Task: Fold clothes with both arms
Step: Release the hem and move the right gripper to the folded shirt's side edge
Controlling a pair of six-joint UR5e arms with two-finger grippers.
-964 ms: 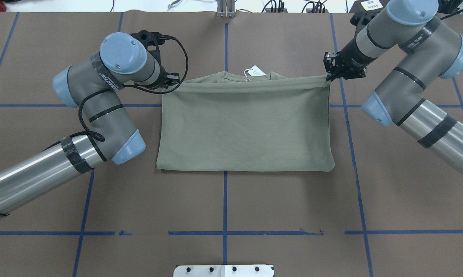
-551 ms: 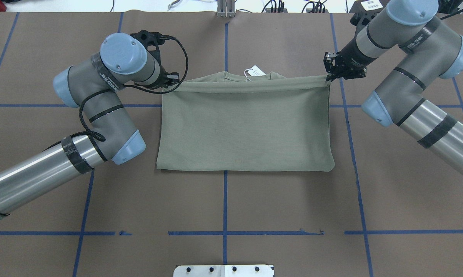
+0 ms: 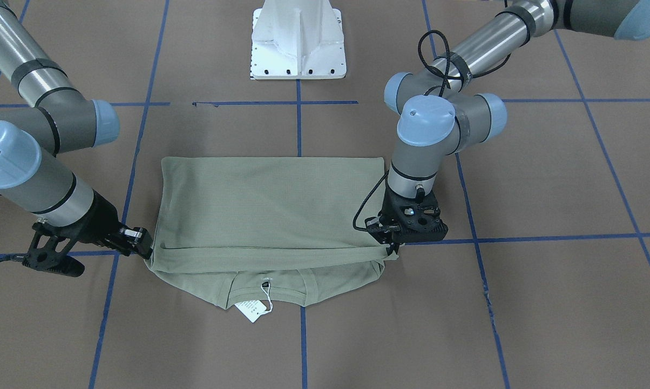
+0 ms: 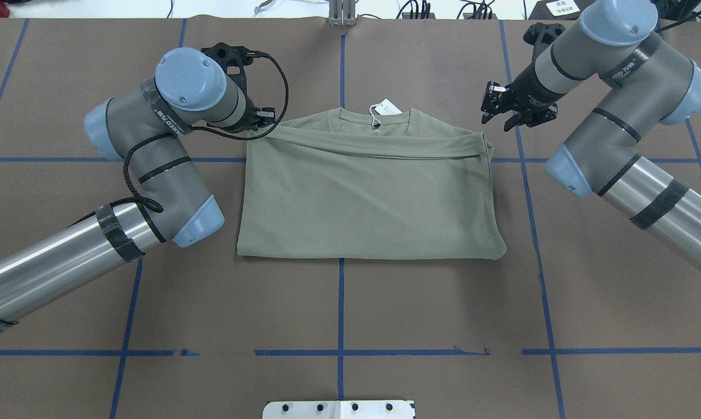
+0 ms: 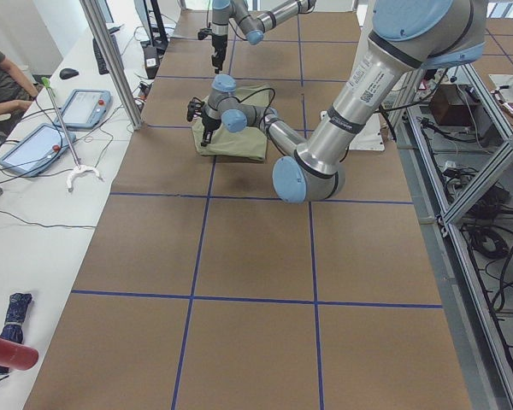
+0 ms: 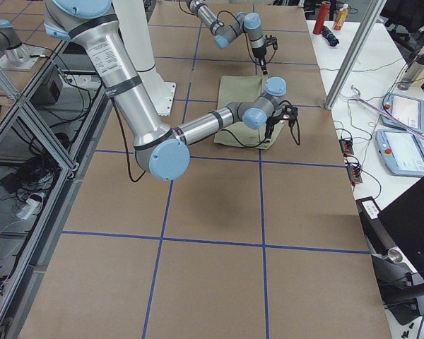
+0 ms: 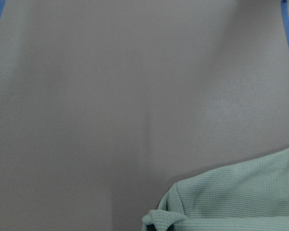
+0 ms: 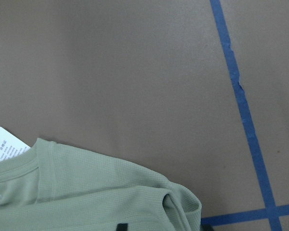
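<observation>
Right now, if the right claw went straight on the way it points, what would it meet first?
Probably the shirt: the open right claw angles down toward its near folded corner, though height is hard to judge.

The left gripper [image 3: 392,247], at the sage-green shirt's [image 4: 368,198] corner, has its fingertips buried under its own wrist and cable in the overhead view. Seen from the front, they are only a dark speck on the pinched fabric. The shirt's folded-over top layer covers whatever lies beneath it. Print on the paper tag [image 4: 389,107] by the shirt's collar is too small to read. Both wrist views cut the shirt off at their bottom edge.
</observation>
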